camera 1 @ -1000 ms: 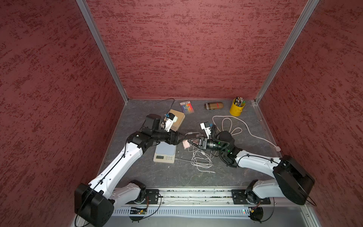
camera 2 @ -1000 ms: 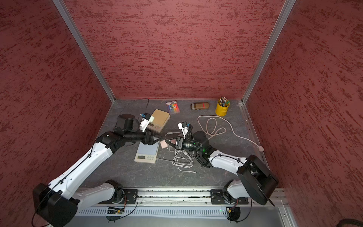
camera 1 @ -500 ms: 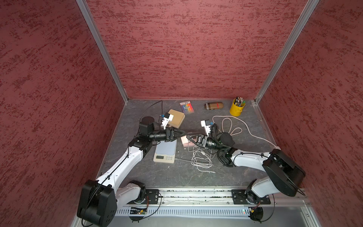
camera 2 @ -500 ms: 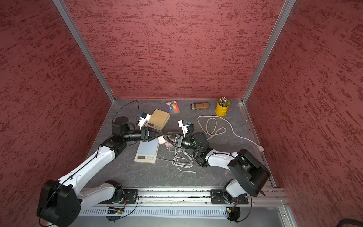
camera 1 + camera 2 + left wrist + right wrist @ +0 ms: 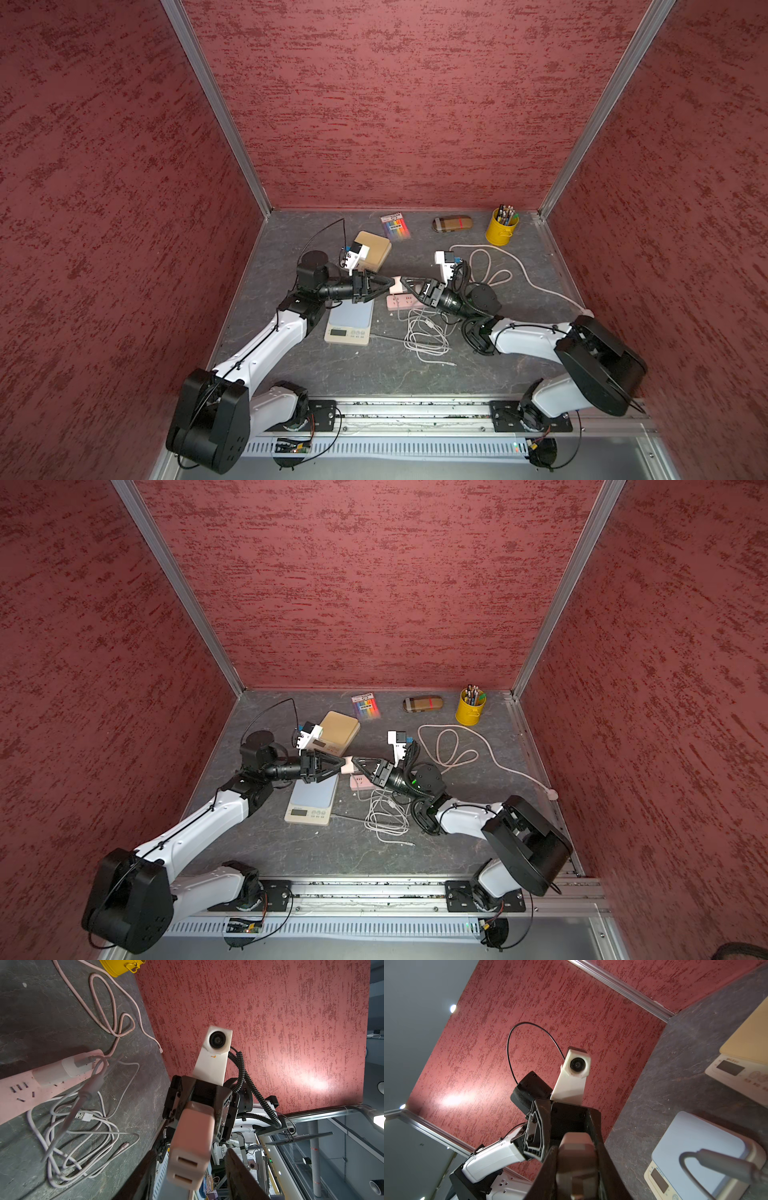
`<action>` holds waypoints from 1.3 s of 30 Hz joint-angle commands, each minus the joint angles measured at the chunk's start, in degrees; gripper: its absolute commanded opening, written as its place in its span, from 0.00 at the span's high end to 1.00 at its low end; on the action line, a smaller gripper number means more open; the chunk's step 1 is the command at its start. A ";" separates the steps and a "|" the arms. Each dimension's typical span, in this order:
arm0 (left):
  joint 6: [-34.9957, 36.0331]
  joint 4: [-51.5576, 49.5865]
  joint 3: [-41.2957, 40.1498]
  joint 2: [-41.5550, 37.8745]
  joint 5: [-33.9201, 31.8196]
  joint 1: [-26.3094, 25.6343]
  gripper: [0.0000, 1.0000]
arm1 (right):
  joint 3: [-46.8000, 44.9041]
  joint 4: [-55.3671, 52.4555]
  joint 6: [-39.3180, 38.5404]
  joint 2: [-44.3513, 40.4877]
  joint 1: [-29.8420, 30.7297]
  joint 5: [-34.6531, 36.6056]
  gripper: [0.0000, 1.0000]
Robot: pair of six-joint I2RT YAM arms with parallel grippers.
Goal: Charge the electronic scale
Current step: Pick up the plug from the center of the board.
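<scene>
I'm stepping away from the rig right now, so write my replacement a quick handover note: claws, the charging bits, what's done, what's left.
Right claw: shut on the pink adapter, held off the table.
Left claw: open, straddling the adapter's port end.
Blue-topped scale, pink power strip and white cable lie on the table; the cable's USB plug is loose.
Done: adapter picked up.
Left: probably join cable, adapter, strip and scale.

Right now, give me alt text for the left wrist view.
The right gripper holds a pink charger block, its two ports facing the camera. On the dark table lie a pink power strip and tangled white cables.
</scene>
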 commanded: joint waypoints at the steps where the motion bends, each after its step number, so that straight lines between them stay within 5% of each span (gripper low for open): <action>1: -0.34 2.69 -0.25 -0.63 1.00 -0.55 0.49 | 0.79 3.52 1.66 -0.71 0.03 1.96 0.86; 13: -1.67 6.09 0.72 -0.35 1.76 -0.73 0.85 | 1.46 1.96 1.92 0.39 0.31 1.31 0.83; 16: -1.27 6.03 0.79 -0.28 1.96 -0.71 0.84 | 2.06 1.58 1.65 0.67 0.25 0.56 0.82; 19: -1.38 6.44 0.99 0.17 1.89 -0.81 0.62 | 1.74 2.65 2.09 0.62 0.30 0.77 0.85; 22: -1.39 7.07 1.27 0.77 1.39 -1.24 0.57 | 1.41 3.84 2.89 0.59 0.23 1.13 0.85; 26: -1.49 8.04 1.95 1.96 1.20 -2.53 0.62 | 1.38 3.76 3.02 0.48 0.28 1.29 0.85; 32: -1.43 7.47 1.92 1.37 0.84 -2.37 0.83 | 1.08 3.69 3.14 0.55 0.33 1.14 0.84; 39: 1.03 2.27 2.78 0.00 1.13 -1.17 0.90 | 0.55 3.05 2.51 0.25 0.36 0.92 0.81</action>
